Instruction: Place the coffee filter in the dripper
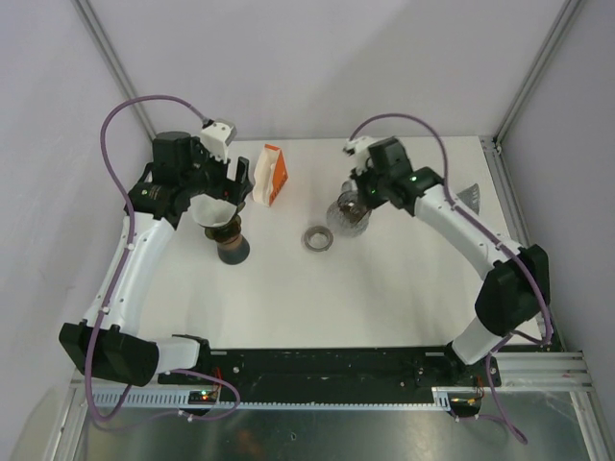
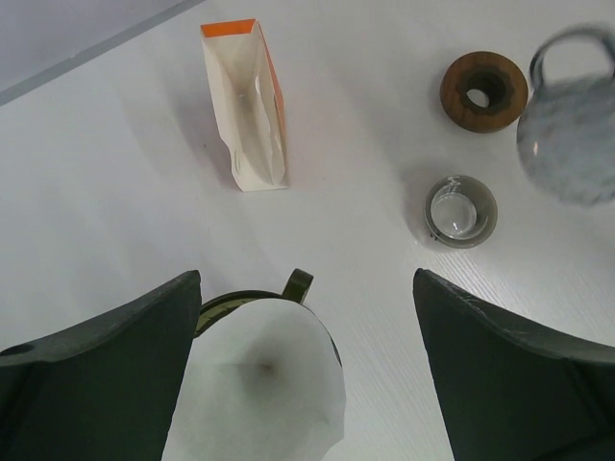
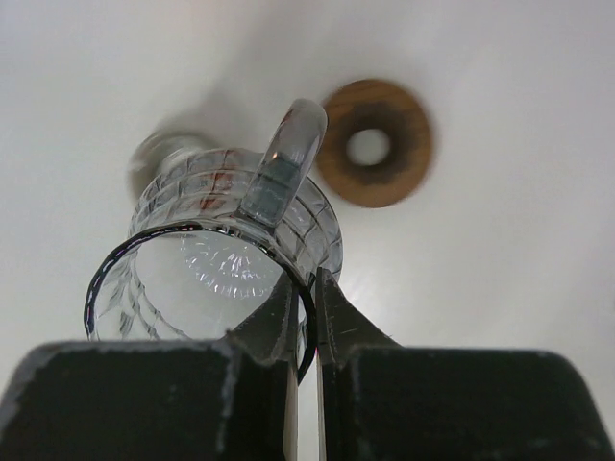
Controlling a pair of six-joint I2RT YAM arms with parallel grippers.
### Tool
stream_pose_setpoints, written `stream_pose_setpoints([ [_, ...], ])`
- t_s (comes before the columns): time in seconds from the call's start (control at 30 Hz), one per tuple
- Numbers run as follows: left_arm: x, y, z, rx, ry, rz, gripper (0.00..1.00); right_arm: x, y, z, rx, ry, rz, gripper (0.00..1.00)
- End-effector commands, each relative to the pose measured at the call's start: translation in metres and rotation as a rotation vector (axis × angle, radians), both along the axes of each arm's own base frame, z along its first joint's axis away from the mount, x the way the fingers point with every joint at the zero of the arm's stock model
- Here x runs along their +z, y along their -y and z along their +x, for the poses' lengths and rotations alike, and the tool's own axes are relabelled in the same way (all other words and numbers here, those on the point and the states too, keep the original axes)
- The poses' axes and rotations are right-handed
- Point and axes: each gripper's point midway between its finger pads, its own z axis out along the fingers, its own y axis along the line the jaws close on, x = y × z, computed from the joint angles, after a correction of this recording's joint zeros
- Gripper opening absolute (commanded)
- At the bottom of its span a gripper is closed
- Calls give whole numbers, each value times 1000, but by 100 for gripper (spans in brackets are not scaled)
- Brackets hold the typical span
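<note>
Your left gripper (image 2: 307, 288) hangs released, jaws wide, directly over the dark dripper (image 2: 219, 305), and the white coffee filter (image 2: 259, 384) already sits inside it. Your right gripper (image 3: 306, 288) is clenched on the glass mug's (image 3: 207, 259) rim, at the dripper's 3 o'clock. The orange-and-white packet (image 2: 245, 106) is at 1 o'clock, and any writing on it is unreadable.

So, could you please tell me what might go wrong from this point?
1. The white filter sits loosely in the dark dripper, inside the open left tool. Lifting away could snag it and pull it out.
2. The right tool pinches only the thin rim of the glass cup. The cup might slip or tip and strike the wooden ring nearby.
</note>
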Motion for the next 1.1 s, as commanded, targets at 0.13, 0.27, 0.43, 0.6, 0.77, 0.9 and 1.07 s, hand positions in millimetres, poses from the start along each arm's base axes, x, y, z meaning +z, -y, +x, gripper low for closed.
stream_pose_setpoints([
  [0.13,6,3,2,-25,41,7,96,-11,-101,-96,420,-7,-24,0],
  [0.27,5,3,2,-27,39,7,96,-31,-126,-119,503,-33,-33,0],
  [0.43,5,2,1,-21,43,12,97,-63,-140,-126,526,-85,-62,0],
  [0.6,4,0,1,-18,44,18,97,-86,-144,-126,516,-103,-94,0],
  [0.77,3,0,2,-16,40,19,97,-98,-147,-129,520,-101,-125,0],
  [0.9,4,0,2,-17,41,19,97,-105,-147,-131,518,-112,-140,0],
  [1.07,4,0,3,-17,41,19,97,-109,-146,-130,512,-115,-147,14],
])
